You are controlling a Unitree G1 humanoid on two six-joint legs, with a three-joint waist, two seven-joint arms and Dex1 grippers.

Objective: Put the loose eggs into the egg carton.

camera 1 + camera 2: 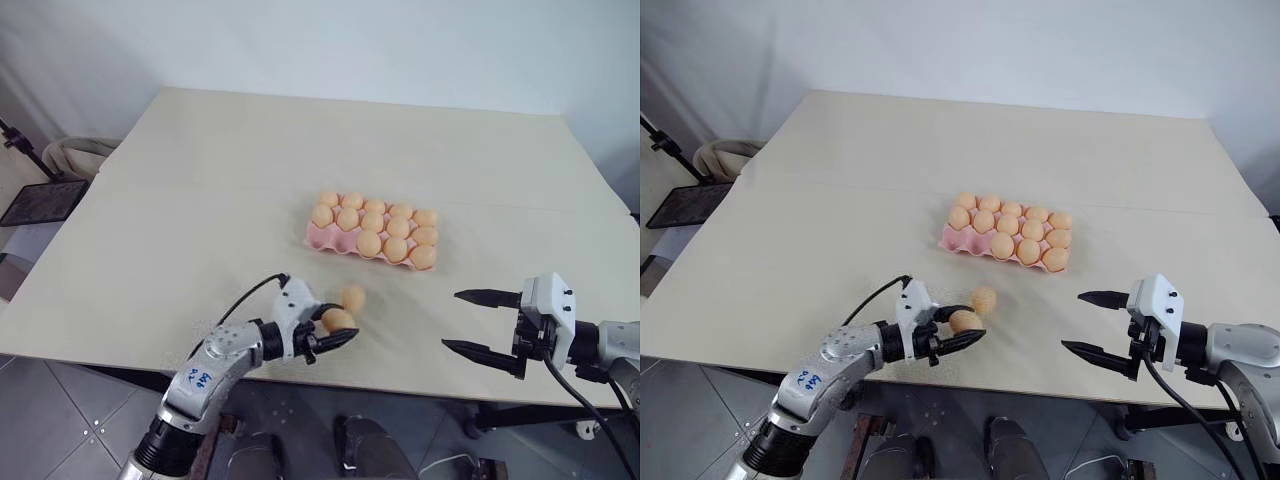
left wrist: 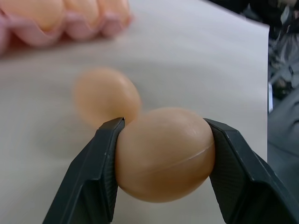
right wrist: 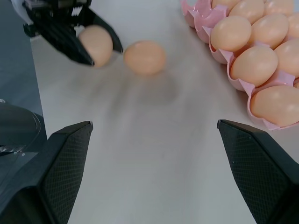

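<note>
My left gripper is shut on one loose egg, pale orange-tan, near the table's front edge; both black fingers press its sides. A second loose egg lies on the table just beyond it, toward the carton. The pink egg carton sits at mid-table, most cups filled with like eggs; two cups at its front left corner stand empty. My right gripper hovers open and empty at the front right, pointing left toward the held egg.
The beige table has a seam running across it behind the carton. Its front edge lies right under both grippers. A dark tray on a stand and a grey bundle sit off the table's left side.
</note>
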